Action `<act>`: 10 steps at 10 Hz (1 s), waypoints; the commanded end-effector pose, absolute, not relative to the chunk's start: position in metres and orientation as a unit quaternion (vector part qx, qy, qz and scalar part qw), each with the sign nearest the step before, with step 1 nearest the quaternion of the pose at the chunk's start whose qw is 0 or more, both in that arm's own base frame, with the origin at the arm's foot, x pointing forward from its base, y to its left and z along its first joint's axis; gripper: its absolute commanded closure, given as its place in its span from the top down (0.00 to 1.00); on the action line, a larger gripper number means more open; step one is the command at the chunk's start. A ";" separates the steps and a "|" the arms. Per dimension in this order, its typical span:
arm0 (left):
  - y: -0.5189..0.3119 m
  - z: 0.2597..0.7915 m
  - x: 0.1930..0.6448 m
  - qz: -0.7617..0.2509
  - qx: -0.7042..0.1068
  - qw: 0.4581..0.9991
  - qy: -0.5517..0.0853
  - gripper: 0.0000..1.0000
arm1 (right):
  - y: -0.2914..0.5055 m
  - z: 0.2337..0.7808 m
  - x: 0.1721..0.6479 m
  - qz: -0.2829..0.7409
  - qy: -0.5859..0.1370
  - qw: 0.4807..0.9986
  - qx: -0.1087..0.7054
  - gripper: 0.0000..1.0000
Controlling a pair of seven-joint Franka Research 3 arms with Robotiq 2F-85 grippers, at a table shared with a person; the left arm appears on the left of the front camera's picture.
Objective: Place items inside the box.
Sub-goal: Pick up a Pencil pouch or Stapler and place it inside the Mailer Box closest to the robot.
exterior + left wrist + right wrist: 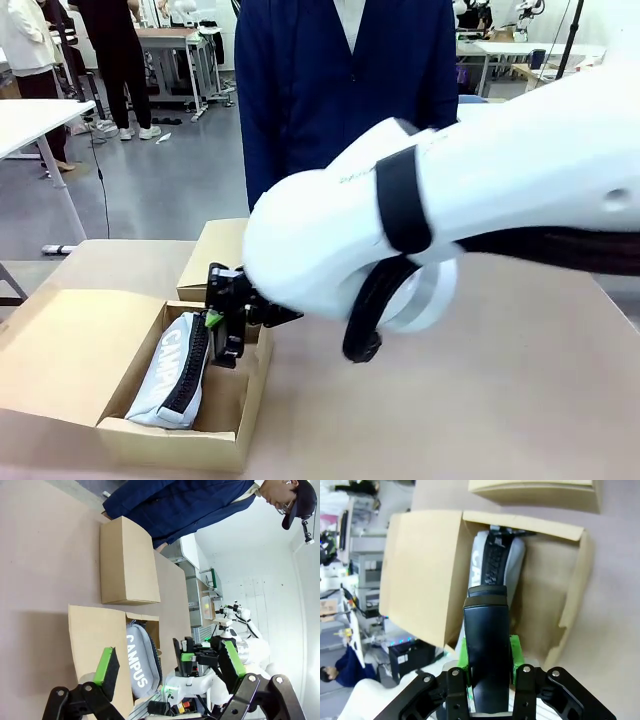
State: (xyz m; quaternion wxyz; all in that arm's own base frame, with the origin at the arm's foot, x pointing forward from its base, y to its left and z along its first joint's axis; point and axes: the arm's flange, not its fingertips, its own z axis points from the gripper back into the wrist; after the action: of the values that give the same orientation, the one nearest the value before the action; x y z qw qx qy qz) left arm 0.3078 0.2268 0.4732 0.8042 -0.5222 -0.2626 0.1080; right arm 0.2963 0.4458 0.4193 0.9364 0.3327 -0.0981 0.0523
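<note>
R gripper (pixel 489 654): 2 green pads pinching 1 black oblong stapler (pixel 487 620) by its sides, stapler pointing down into the box. In front view R gripper (pixel 226 322) hangs over the far-R part of the opening, just beside the pouch's upper end; contact w/ pouch: cannot tell.

Pouch: 1 light grey fabric zip pouch (pixel 170 385), black zipper, white "CAMPUS" print, lying lengthwise inside the box along its L side. Floor R of the pouch is bare.

Boxes: 2. No. 1, open brown cardboard box (pixel 180 442), flaps folded out, at table's near-L. No. 2, smaller closed cardboard box (pixel 215 252), just behind no. 1.

L gripper (pixel 170 659): fingers spread wide, nothing between, off to the side, facing both boxes.

Tan tabletop (pixel 450 400) carries both boxes. 1 person in dark navy coat (pixel 340 90) stands at the far edge.
</note>
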 end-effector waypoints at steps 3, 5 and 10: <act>0.226 0.473 0.307 0.100 -0.526 0.800 -0.270 1.00 | 0.469 0.392 0.301 0.051 -0.087 0.935 0.341 0.30; 0.226 0.473 0.307 0.100 -0.526 0.800 -0.270 1.00 | 0.466 0.388 0.303 0.046 -0.088 0.937 0.335 0.30; 0.226 0.473 0.307 0.100 -0.526 0.800 -0.270 1.00 | 0.463 0.386 0.304 0.050 -0.106 0.942 0.316 0.95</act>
State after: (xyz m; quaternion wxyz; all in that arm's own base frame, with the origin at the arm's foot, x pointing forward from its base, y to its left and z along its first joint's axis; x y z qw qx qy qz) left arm 0.3078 0.2268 0.4731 0.8041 -0.5222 -0.2626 0.1081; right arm 0.3025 0.4626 0.3803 0.9412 0.3227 -0.0849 0.0519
